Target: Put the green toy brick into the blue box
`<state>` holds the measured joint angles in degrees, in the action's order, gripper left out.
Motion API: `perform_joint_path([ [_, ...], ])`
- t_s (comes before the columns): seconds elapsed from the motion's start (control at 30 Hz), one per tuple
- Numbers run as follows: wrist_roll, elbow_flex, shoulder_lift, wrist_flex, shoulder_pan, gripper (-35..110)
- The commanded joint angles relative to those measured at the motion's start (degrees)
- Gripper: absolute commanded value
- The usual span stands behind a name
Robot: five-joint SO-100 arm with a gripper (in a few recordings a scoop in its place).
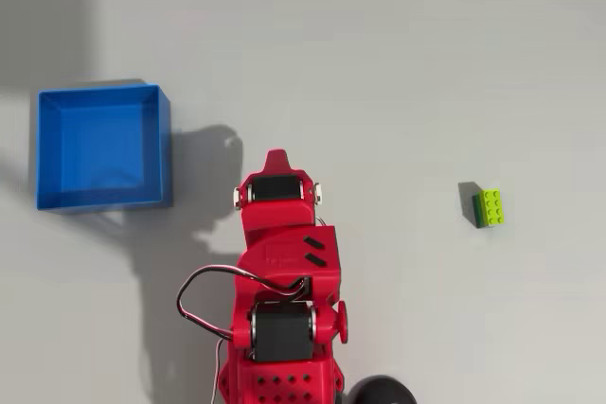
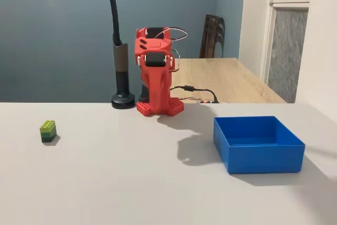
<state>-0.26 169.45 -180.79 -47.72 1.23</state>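
The green toy brick (image 1: 490,207) sits alone on the grey table (image 1: 398,63), toward the right edge in the overhead view and well apart from the blue box (image 1: 100,147), which stands open-topped near the left edge. Between them the red arm (image 1: 282,262) is folded upright over its base; its gripper (image 1: 276,160) points away from the base, and whether it is open cannot be told.

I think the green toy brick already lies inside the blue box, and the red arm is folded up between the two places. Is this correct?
Not quite. The green toy brick is not inside the blue box; it sits on the bare table, far from the box, on the other side of the arm. The overhead view shows this, and the box floor is empty there. The red arm is indeed folded up between them.
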Motion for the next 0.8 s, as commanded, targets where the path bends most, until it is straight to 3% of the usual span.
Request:
perform_joint_path([
  [0.0,1.76,-8.09,5.71,0.35,0.18,5],
  [0.3,8.53,-20.30,21.36,-1.14,1.67,10],
  [0.77,25.05,-45.79,43.15,-21.80,11.87,10],
])
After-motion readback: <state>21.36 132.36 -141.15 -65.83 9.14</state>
